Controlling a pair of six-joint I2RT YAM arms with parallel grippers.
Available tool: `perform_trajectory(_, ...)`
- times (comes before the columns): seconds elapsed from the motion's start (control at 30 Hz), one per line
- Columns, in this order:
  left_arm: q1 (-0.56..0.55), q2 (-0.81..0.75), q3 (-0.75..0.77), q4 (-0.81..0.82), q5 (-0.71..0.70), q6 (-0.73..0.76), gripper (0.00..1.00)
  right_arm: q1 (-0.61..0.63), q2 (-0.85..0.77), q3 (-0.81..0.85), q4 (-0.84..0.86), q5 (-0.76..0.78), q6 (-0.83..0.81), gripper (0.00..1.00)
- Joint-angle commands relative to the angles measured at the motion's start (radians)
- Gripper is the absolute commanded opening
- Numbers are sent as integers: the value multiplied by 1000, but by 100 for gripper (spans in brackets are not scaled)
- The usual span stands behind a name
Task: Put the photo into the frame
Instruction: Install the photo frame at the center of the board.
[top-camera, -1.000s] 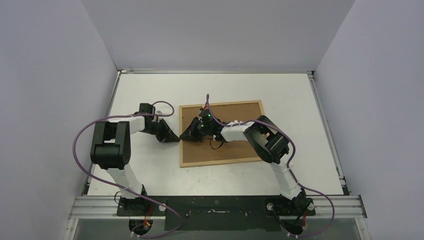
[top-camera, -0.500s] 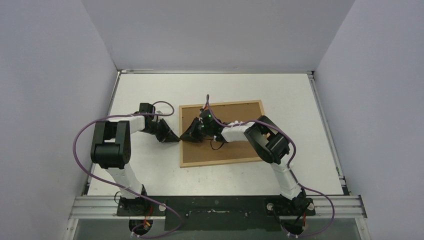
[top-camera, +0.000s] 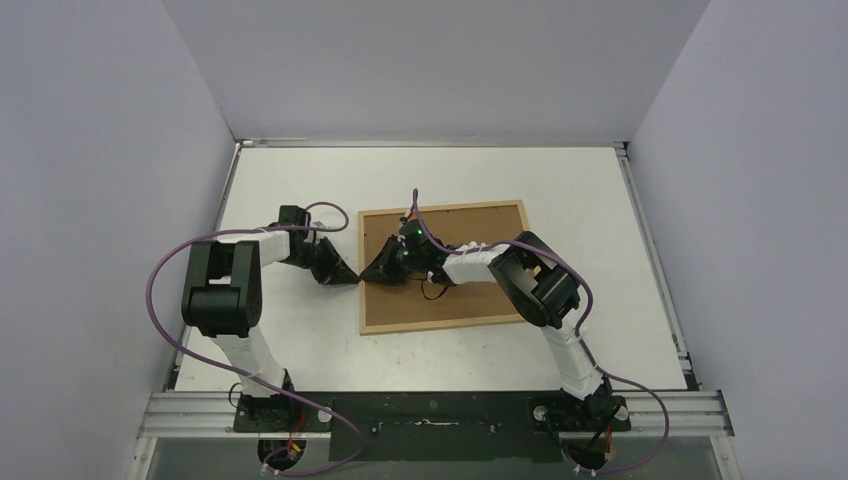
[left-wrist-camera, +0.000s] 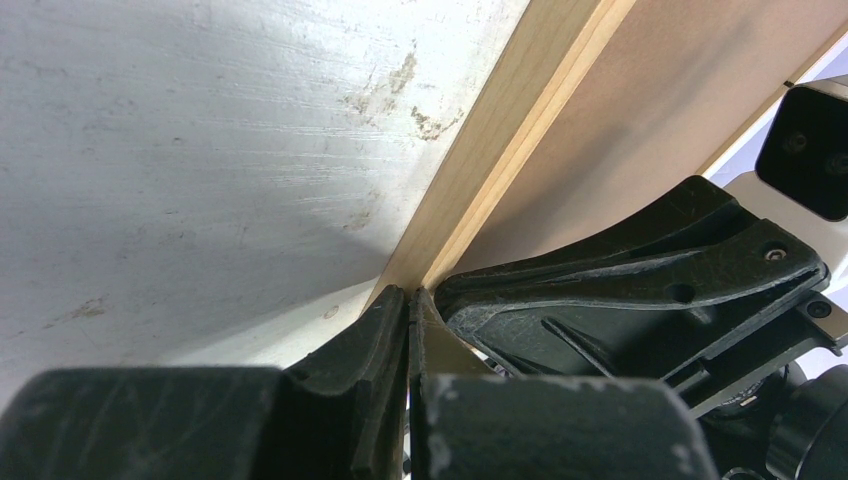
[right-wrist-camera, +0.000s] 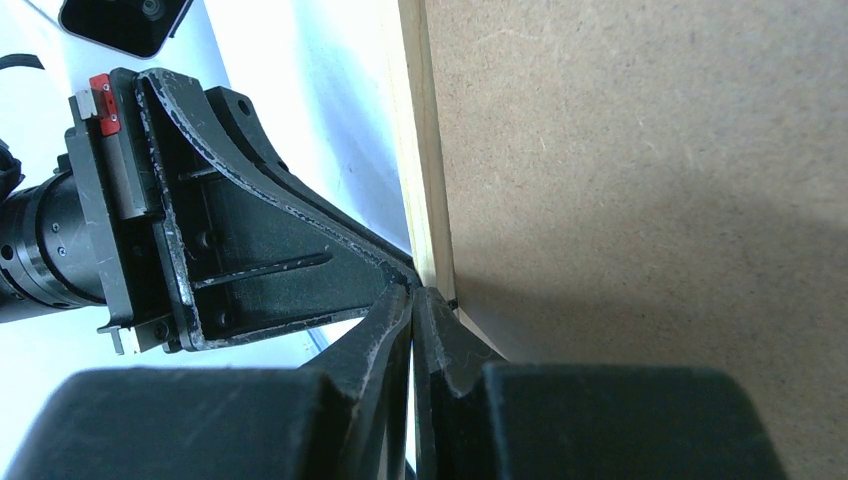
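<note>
As frame (top-camera: 455, 305) lies lengthwise left-right, left gripper (left-wrist-camera: 410, 296) closed tight, right gripper (right-wrist-camera: 412, 292) likewise.

The flat white tabletop (top-camera: 300, 180), scuffed and stained, is enclosed by plain pale-grey walls (top-camera: 430, 70); a silver metal rail (top-camera: 680, 410) borders its near edge.

Top external: fixed high behind the arm bases (top-camera: 262, 405) at 6 o'clock, tilted down toward 12. It takes in the whole table (top-camera: 300, 180) from far off.

Left wrist: very close, sighting along the left gripper (left-wrist-camera: 408, 297) at the frame (left-wrist-camera: 470, 170), whose rail runs toward 1 o'clock.

Right wrist: equally close, over the right gripper (right-wrist-camera: 412, 295), with the frame filling 12 to 4.

All three views share the frame's left edge. Each wrist view also catches the opposite gripper.
</note>
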Motion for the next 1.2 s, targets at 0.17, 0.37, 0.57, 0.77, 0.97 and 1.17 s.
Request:
perform_trajectory(0.17,-2,52,-16,-62,-161,55,1,7,-43,-47,-93,32,-31,3)
perform_trajectory(0.37,-2,54,-18,-61,-160,55,1,5,-35,-52,-93,35,-38,3)
perform_trajectory(0.57,-2,51,-16,-67,-164,57,0,-2,-66,-79,66,33,-11,4)
perform_trajectory(0.77,-2,61,-13,-67,-165,56,0,-6,-91,-120,253,21,29,4)
perform_trajectory(0.97,-2,66,-11,-69,-163,58,0,-3,-70,-131,374,-3,73,3)
perform_trajectory(1.17,-2,68,-10,-71,-161,59,0,-1,-48,-107,313,-5,59,2)
